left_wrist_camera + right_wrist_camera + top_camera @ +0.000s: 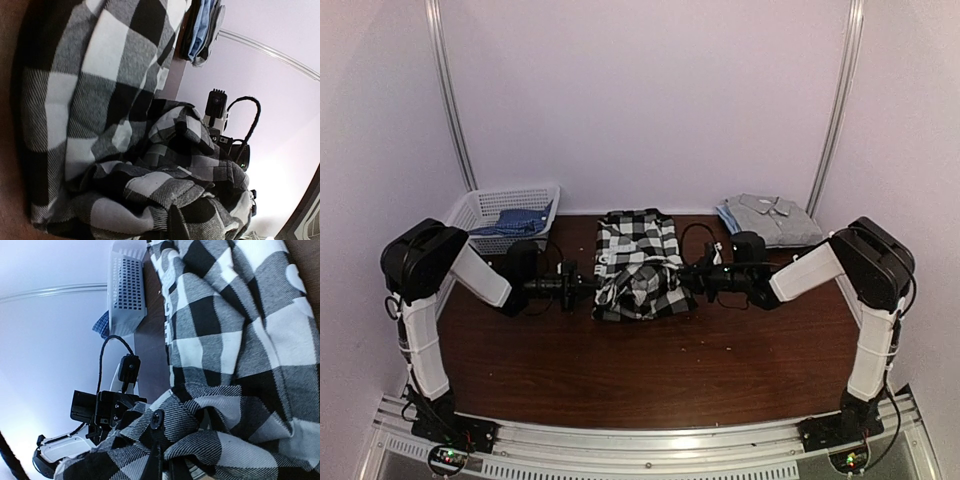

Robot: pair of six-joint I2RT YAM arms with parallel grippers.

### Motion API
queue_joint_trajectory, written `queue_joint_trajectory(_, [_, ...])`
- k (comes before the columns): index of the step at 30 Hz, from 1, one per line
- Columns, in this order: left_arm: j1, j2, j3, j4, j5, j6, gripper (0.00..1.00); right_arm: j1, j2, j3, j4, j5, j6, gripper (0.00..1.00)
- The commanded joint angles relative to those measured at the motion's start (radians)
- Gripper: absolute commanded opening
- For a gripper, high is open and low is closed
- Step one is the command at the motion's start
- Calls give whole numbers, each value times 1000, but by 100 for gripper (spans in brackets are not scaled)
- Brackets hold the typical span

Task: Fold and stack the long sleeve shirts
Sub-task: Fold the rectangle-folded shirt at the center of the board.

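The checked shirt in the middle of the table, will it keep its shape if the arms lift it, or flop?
Likely floppy: the checked shirt crumples into loose folds between the left gripper and right gripper. It is probably light for its size, since it looks like thin cloth. Its coarse weave should not slip easily.

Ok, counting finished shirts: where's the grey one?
Top view: grey shirt folded at the table's far right corner, right of the checked shirt.

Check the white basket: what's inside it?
A crumpled blue shirt, bunched toward the near side of the basket. Anything beneath that cloth is covered, and the basket floor isn't visible.
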Motion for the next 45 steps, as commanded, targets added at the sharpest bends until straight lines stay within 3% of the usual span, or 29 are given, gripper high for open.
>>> queue_joint_trajectory(1, [15, 94, 78, 146, -25, -65, 0, -45, 80, 29, 112, 16, 61, 0])
queue_joint_trajectory(6, [35, 127, 85, 152, -61, -68, 0, -78, 116, 21, 165, 18, 88, 0])
queue_joint_trajectory(10, [47, 124, 86, 123, -83, -47, 0, -92, 128, 26, 186, 7, 93, 6])
queue_joint_trajectory(14, [60, 112, 88, 85, -103, -9, 0, -108, 118, 23, 193, 6, 92, 22])
queue_joint_trajectory(15, [63, 111, 97, 76, -106, 6, 4, -113, 114, 21, 193, 4, 91, 29])
queue_joint_trajectory(17, [67, 112, 133, 35, -95, 51, 28, -123, 102, 16, 198, 2, 90, 41])
queue_joint_trajectory(20, [74, 104, 179, -40, -85, 119, 48, -137, 78, 17, 176, 1, 62, 51])
queue_joint_trajectory(26, [96, 54, 242, -222, -85, 289, 62, -144, -19, 35, -20, 61, -113, 62])
queue_joint_trajectory(31, [117, -7, 271, -399, -138, 446, 67, -113, -62, 139, -291, 109, -361, 64])
queue_joint_trajectory(36, [120, -30, 361, -591, -205, 612, 71, -13, -20, 344, -583, 206, -630, 55])
queue_joint_trajectory(40, [118, -44, 430, -720, -258, 706, 69, 89, 63, 530, -810, 380, -811, 50])
queue_joint_trajectory(45, [118, -72, 448, -812, -320, 770, 58, 174, 214, 763, -994, 593, -935, 46])
